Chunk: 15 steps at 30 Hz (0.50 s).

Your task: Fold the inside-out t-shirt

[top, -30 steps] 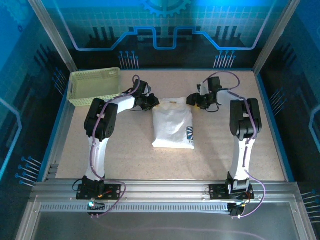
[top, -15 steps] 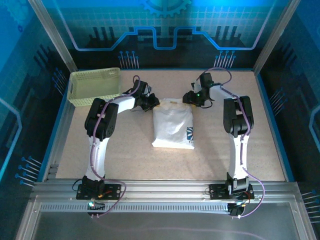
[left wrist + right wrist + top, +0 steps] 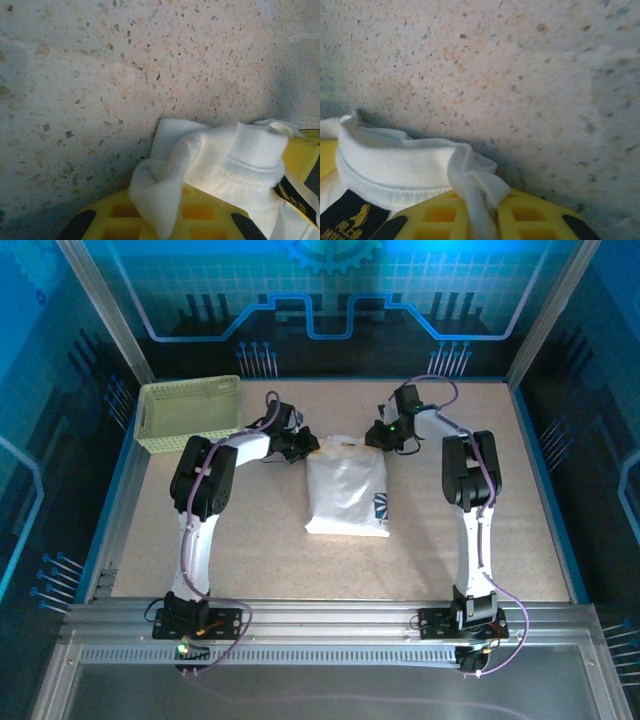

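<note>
The white t-shirt lies on the speckled bench, folded into a long bundle, to the right of the pale green basket and not touching it. The left gripper sits between the basket and the shirt, at the shirt corner nearest the basket. Its yellow jaws are pressed together, pinching a bunched bit of white cloth with a stitched edge. The right gripper is at the other far corner of the shirt, on the side away from the basket. Its jaws are pinching a thick white hem too, and a small black label with gold marks shows beside them. A small blue print sits on the shirt corner farthest from the basket.
</note>
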### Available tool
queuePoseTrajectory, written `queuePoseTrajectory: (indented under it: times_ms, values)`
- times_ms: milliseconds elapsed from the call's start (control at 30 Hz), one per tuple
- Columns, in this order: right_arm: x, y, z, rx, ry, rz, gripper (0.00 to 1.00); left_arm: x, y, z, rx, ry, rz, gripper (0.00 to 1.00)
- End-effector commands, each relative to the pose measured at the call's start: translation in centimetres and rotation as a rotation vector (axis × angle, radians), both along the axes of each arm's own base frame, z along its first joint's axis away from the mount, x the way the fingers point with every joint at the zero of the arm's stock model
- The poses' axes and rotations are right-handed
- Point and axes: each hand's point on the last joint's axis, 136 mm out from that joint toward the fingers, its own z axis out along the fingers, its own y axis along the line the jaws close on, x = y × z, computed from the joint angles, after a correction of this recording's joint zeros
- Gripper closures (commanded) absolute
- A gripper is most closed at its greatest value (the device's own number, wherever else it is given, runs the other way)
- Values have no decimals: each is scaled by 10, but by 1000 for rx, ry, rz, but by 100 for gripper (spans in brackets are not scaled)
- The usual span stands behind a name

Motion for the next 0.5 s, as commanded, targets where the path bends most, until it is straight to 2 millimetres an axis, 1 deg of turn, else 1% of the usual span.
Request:
queuePoseTrajectory:
  times_ms: [0, 100, 167, 333, 467]
  values:
    - [-7, 19, 12, 49, -15, 43, 90, 0, -2, 3, -25, 8, -8, 99]
    - [-6, 12, 38, 37, -76, 24, 97, 1, 1, 19, -58, -21, 8, 100]
    - [-6, 6, 58, 27, -128, 9, 99, 3, 4, 37, -95, -59, 24, 100]
    - [-1, -10, 118, 18, -276, -34, 100, 9, 7, 96, -152, -195, 41, 100]
    - [14, -20, 172, 54, -378, -70, 100, 22, 5, 151, -212, -318, 45, 100]
